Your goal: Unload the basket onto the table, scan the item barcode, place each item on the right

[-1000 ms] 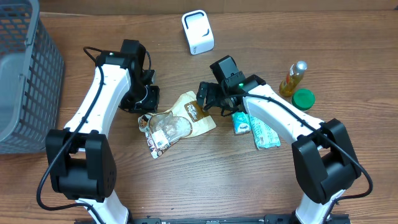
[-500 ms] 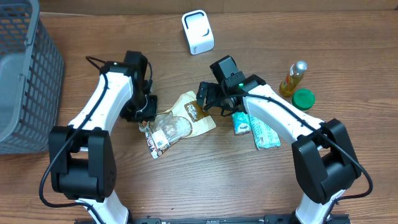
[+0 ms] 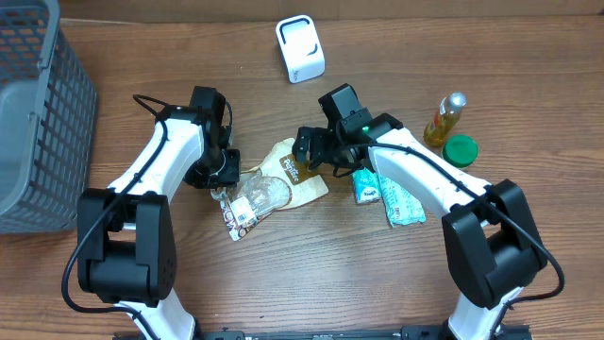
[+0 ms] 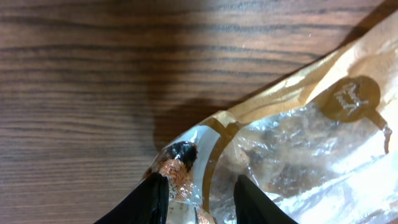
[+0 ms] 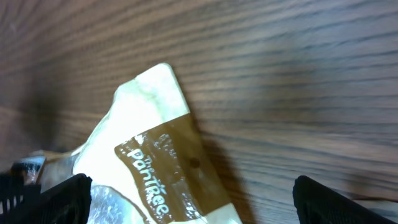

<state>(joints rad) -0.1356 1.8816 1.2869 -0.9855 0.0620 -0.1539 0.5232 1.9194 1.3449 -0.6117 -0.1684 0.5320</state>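
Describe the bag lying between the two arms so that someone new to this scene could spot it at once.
At the middle of the wooden table, between the two white arms, lies a crumpled snack bag. Unlike the teal-and-white packets to its right, it is cream and brown with a clear window.

Grey basket (image 3: 57, 123) far left; yellow bottle (image 3: 445, 118), perhaps oil, beside green lid (image 3: 461, 149)

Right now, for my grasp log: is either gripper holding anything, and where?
Left gripper straddles the snack bag's sealed corner; a firm grip cannot be told. Right gripper stands open, holding nothing.
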